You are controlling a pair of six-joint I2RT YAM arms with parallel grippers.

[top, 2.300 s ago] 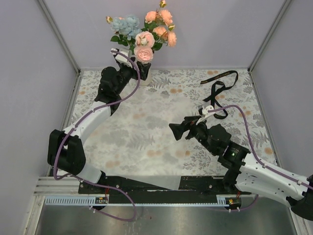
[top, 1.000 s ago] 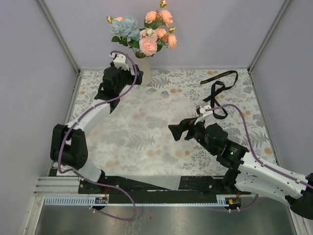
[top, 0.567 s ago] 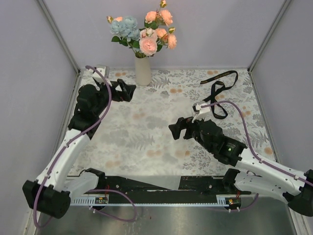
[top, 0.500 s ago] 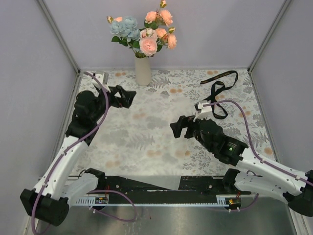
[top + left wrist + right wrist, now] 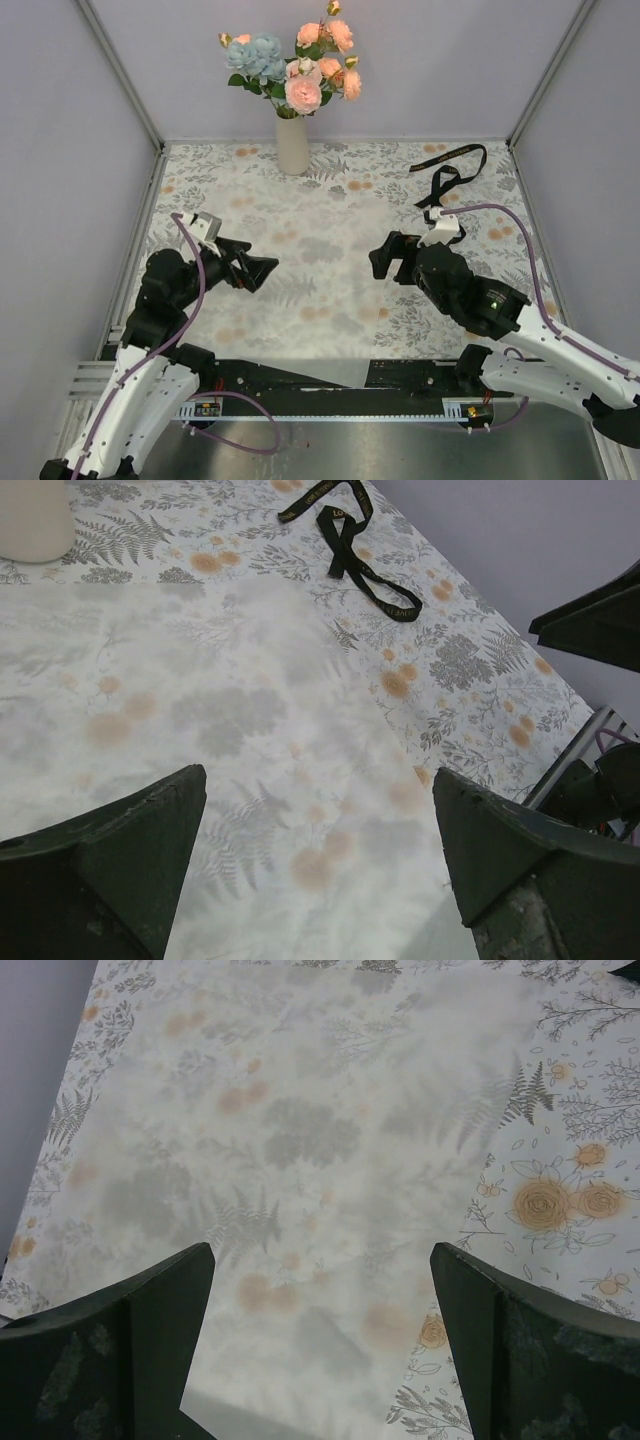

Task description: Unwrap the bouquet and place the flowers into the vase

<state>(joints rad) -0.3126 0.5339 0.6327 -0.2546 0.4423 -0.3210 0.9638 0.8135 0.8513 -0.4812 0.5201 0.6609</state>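
The floral-print table (image 5: 520, 290) has the beige vase (image 5: 292, 146) standing at its far edge, a black ribbon (image 5: 447, 180) lying far right, and a see-through paper sheet (image 5: 300, 260) spread flat mid-table.

The small cream tube-shaped vase (image 5: 292, 146) stands at the back of the flowery bench (image 5: 190, 170), and its pink and blue flowers (image 5: 293, 62) spread wide above it and block the way down. A thin black ribbon (image 5: 447, 182) lies loose at the back right, well apart, with open room between. A thin see-through white paper sheet (image 5: 300, 1160) lies flat across the middle, low enough to pass over. Pale walls (image 5: 60, 200) close three sides.
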